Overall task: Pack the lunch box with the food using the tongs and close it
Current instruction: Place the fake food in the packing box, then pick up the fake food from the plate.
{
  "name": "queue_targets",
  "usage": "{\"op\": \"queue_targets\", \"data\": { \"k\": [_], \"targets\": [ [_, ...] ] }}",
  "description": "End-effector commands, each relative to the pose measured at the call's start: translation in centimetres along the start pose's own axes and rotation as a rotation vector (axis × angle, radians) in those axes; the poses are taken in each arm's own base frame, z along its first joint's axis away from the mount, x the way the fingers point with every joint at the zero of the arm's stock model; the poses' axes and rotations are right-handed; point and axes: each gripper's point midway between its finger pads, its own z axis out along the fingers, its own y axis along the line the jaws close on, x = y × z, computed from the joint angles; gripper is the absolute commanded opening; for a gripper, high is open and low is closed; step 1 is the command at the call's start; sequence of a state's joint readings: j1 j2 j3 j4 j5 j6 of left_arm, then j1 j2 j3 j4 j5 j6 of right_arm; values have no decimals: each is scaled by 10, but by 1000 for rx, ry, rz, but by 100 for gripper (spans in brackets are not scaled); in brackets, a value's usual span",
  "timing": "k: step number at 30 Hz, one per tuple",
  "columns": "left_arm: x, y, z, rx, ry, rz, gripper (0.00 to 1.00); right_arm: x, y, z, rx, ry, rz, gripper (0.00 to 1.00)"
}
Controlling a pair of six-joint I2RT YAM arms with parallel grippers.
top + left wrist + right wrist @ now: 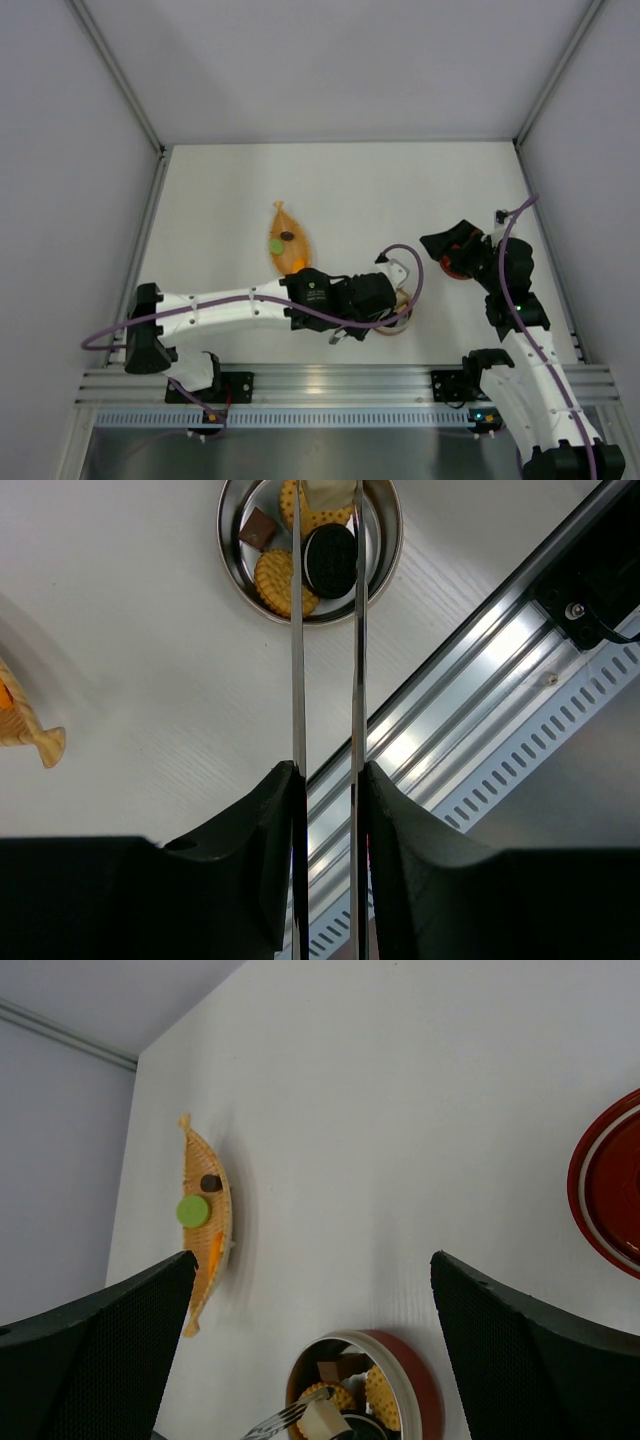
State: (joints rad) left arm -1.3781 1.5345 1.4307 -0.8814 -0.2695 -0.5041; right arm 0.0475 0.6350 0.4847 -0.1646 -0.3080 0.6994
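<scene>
The lunch box (pixel 388 552) is a round metal tin holding yellow biscuits (pixel 272 580), a black sandwich biscuit (pixel 331 560) and a brown square (pixel 258 527). My left gripper (pixel 328 775) is shut on the tongs (pixel 297 660), whose tips pinch a pale cube (pixel 325 1422) over the tin (pixel 418 1385). In the top view the left gripper (pixel 385 297) hides most of the tin (pixel 402 322). The right gripper (pixel 312 1257) stands open and empty, hovering near the red lid (pixel 610 1185), which lies flat on the table. Green (pixel 193 1210), dark (pixel 210 1182) and orange (pixel 215 1250) food pieces lie in the woven basket.
The woven basket lies left of centre on the white table. An aluminium rail (pixel 480 680) runs along the near edge, close to the tin. Grey walls enclose the table on three sides. A purple cable (pixel 415 275) loops above the left wrist.
</scene>
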Motion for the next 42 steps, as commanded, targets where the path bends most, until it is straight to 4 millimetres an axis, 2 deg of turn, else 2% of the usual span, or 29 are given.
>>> {"op": "queue_targets", "data": {
  "k": [1,11,20,24,28,31,32,34,35,37,38,42],
  "targets": [
    [-8,-7,5,17,-41,-26,32,-21,13,-4,-30,-68,-38,99],
    [-4,2,10,-27,-37,-27,41,-20,12,-5,-26,-69,-36,99],
    [-6,5,7,-42,-52,-31,48,-20,11,-5,-25,-68,-35,99],
    [-12,7,2,-49,-69,-31,48,-19,11,-5,-28,-66,-36,99],
    [-25,16,-14,-85,-123,-50,48,-19,11,-5,-27,-67,-34,99],
    [-38,46,-38,-186,-200,-133,48,-20,12,-5,-27,-68,-37,100],
    [-45,68,-50,-222,-229,-193,48,-19,11,-5,-28,-66,-36,100],
    [-46,97,-60,-273,-255,-265,47,-19,12,-5,-31,-65,-33,100],
    [-46,125,-69,-309,-274,-333,47,-19,13,-5,-35,-68,-34,100],
    [-42,150,-74,-329,-278,-376,47,-19,13,-5,-37,-68,-32,99],
    [-40,174,-81,-375,-291,-421,47,-19,13,-5,-39,-67,-30,99],
    [-15,220,-69,-480,-218,-452,48,-19,15,-4,-48,-66,-23,100]
  ]
}}
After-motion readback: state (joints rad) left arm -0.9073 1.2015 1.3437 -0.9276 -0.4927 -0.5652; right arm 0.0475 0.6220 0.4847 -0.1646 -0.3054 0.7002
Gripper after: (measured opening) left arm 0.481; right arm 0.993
